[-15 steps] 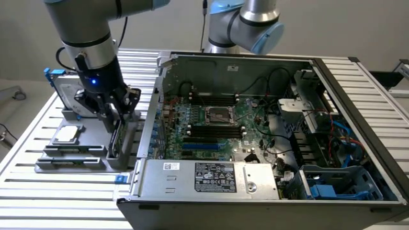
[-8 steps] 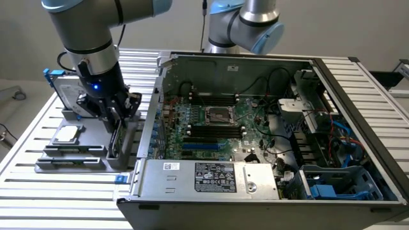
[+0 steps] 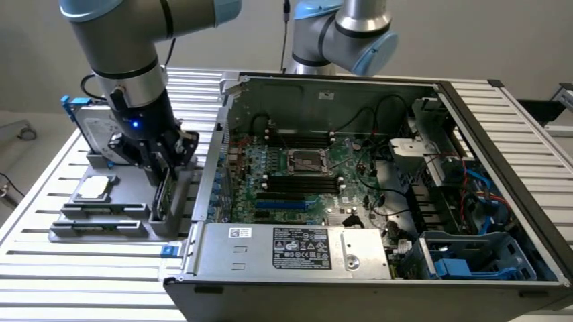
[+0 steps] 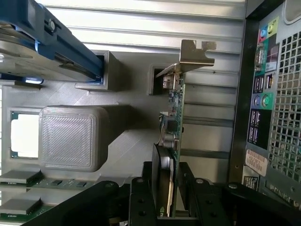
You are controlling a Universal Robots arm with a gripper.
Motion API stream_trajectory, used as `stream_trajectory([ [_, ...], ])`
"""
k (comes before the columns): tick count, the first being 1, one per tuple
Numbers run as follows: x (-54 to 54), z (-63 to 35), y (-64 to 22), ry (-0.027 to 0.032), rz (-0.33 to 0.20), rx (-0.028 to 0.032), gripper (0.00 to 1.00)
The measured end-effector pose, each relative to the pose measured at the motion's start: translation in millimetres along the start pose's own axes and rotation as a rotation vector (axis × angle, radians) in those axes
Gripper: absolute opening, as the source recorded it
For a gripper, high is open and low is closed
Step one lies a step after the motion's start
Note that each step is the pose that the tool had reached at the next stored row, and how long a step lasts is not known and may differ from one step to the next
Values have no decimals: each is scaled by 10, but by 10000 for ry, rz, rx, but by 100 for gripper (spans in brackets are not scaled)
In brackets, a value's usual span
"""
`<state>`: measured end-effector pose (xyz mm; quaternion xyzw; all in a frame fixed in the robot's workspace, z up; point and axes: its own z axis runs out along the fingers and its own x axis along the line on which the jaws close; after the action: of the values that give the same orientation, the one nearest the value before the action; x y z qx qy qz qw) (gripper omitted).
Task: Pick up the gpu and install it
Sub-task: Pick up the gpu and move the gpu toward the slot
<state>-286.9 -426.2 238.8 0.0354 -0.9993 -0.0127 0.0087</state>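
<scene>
**Open gripper astride the gpu: a skewed grip is the main risk**

In the wrist view the gripper [image 4: 165, 190] stands released, one black finger on each side of the gpu [image 4: 174, 117], holding nothing. The card stands on edge in a slot of the grey holder [image 4: 127, 141], which sits on the slatted surface [image 4: 141, 28]. The card's black cooler faces one finger and its bare green board faces the other. Its silver bracket [image 4: 195, 54] is at the end away from the fingers.

The two faces differ, so I judge that closing could go unevenly. The finger on the rounded cooler may meet the card first and tilt it, or slide on the curve and give a weak hold. A tilted card could bind in the holder's slot when raised, or drag the holder along. The fingers sit towards one end of the board, so the bracket end may sag or swing.

In the exterior view the gripper [image 3: 161, 171] is low over the holder [image 3: 107, 228]. The silver hard drive [image 3: 90, 127] with blue rails stands just behind it, and the square chip [image 3: 96, 188] lies towards that view's left. Both are near enough for a wide sideways swing to clip them.

Further off, the side wall of the open computer case [image 3: 208, 168] rises just beside the holder. A card hanging crooked could strike that rim. Inside, black cables lie over the motherboard [image 3: 304, 168] and could catch it.
</scene>
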Motion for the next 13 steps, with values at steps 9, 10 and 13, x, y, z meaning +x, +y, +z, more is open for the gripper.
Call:
stream_trajectory([
  [9,0,8,0,0,77,-1,27],
  [10,0,8,0,-2,85,-1,27],
  [13,4,9,0,-5,98,-2,27],
])
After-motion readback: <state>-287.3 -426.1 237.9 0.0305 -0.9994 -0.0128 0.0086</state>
